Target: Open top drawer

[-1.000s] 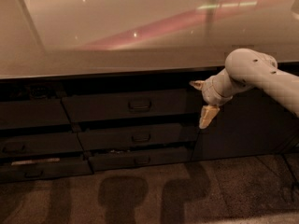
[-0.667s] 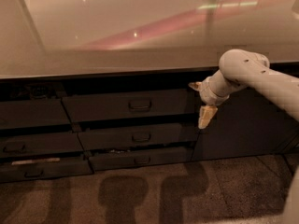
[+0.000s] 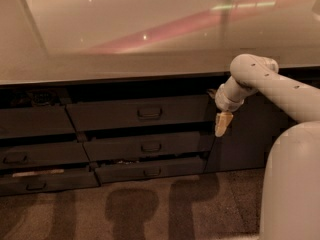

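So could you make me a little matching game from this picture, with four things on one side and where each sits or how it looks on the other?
Things:
1. top drawer
2. gripper
3. countertop
4. carpet

Descriptions:
A. pale and glossy, reflecting lights
B. hanging just past the top drawer's right end
C. dark, directly under the countertop, with a small centred handle
D. lowest in view, crossed by shadows

Pairs: 1-C, 2-B, 3-A, 4-D
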`<state>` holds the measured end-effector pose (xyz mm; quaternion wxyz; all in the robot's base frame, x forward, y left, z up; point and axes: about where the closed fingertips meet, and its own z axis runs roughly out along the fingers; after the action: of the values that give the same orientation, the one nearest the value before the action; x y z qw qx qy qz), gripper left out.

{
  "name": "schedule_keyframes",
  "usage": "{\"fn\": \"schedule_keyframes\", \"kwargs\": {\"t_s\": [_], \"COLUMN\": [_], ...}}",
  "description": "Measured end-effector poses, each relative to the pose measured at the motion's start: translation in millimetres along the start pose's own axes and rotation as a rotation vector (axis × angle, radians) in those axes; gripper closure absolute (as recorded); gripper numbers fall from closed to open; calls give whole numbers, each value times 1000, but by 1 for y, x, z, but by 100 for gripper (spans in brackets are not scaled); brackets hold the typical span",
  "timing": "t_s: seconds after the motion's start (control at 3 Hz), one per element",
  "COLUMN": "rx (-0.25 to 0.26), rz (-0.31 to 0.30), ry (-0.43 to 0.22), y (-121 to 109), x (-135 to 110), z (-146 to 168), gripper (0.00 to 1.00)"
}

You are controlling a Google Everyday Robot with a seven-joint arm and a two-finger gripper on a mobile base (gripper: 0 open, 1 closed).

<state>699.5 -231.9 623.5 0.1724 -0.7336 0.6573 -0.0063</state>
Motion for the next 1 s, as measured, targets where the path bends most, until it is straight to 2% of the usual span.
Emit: {"fn": "schedule_keyframes", "kwargs": {"t_s": [0.33, 0.67, 1.0], "rx": [0, 0, 0], "rz": [0, 0, 0], "ry": [0, 0, 0], "y": [0, 0, 0], "x": [0, 0, 0], "z": [0, 0, 0], "gripper": [0, 17, 41]}}
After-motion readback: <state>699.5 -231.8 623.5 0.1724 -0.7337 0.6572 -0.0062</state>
